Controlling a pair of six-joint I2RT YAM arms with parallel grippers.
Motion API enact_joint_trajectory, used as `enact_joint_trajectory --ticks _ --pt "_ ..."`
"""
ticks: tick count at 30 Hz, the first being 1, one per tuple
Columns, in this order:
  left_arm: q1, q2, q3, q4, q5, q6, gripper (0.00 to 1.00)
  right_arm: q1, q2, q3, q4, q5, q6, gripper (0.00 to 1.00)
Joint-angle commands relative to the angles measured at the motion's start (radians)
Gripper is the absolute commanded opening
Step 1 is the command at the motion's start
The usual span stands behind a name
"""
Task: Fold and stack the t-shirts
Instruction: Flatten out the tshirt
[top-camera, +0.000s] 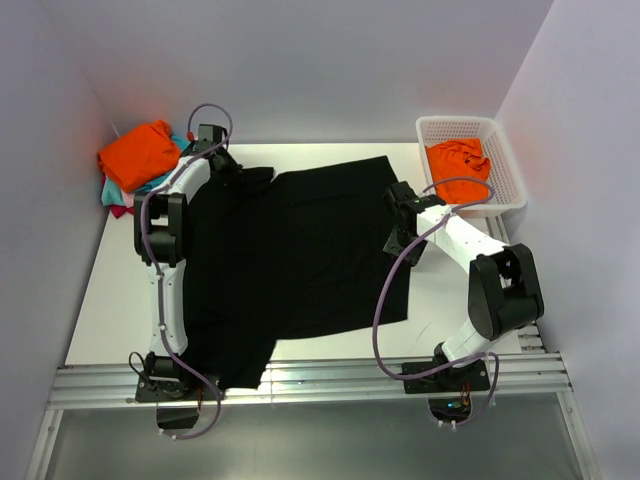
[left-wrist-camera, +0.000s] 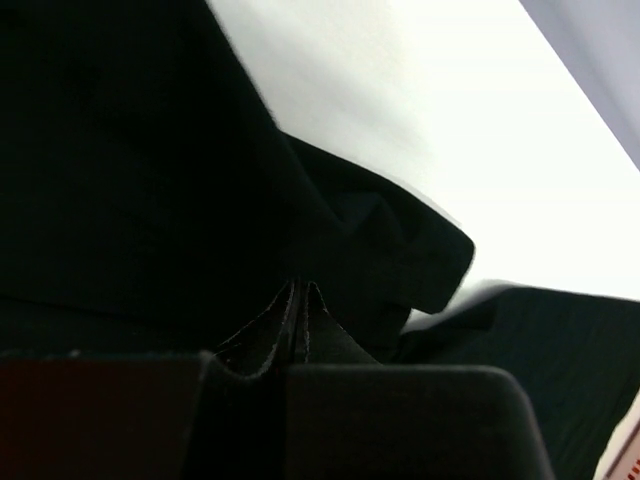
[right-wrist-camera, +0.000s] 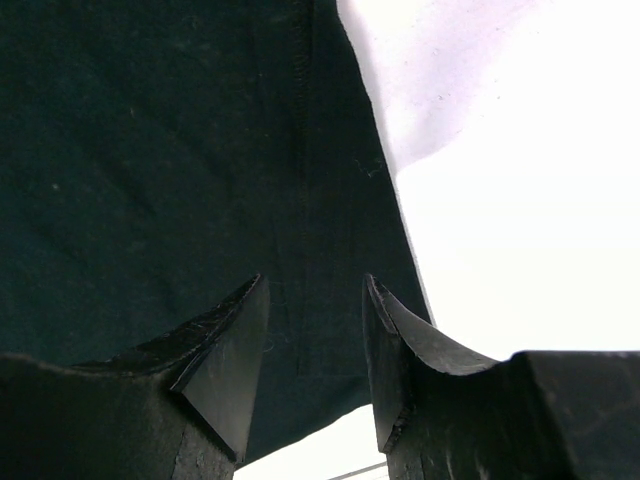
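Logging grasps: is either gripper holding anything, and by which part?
Left gripper pinches the black t-shirt by a fold at its far corner; right gripper is open.

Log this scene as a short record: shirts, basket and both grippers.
black shirt: spread across table
left gripper: shut on black shirt's bunched far-left part
right gripper: open, at black shirt's right edge
basket: far right, holds orange shirt
pile: far left corner, orange on top, teal and pink under
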Motion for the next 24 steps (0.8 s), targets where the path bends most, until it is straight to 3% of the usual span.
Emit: enact_joint_trajectory --ticks 1,24 --pt "0.007 -0.023 0.012 -0.024 -0.042 -0.009 0.0 0.007 -0.029 0.002 -0.011 0.039 0.018 0.5" --pt "0.006 0.073 0.075 -0.047 -0.087 -0.012 0.0 0.007 0.04 0.065 -0.036 0.049 0.015 0.5"
